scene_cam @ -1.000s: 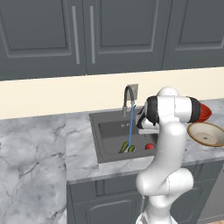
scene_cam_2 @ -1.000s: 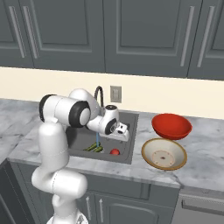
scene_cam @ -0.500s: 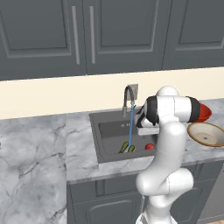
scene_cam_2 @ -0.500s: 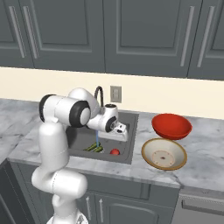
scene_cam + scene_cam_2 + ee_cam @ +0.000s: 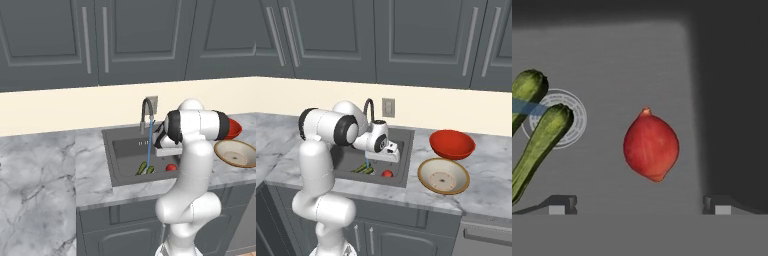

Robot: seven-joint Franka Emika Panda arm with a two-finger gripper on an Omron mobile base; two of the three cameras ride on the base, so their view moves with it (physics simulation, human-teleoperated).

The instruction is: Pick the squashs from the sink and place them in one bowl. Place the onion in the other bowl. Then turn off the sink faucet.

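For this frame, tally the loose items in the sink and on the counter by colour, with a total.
Green: 2, both squashes in the sink
Red: 2, the onion in the sink and the red bowl on the counter
Beige: 1, the beige bowl on the counter
Total: 5

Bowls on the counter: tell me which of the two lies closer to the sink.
The shallow pale beige bowl with the thin brown rim; it lies nearer the dark grey metal sink than the deeper bright red bowl behind it.
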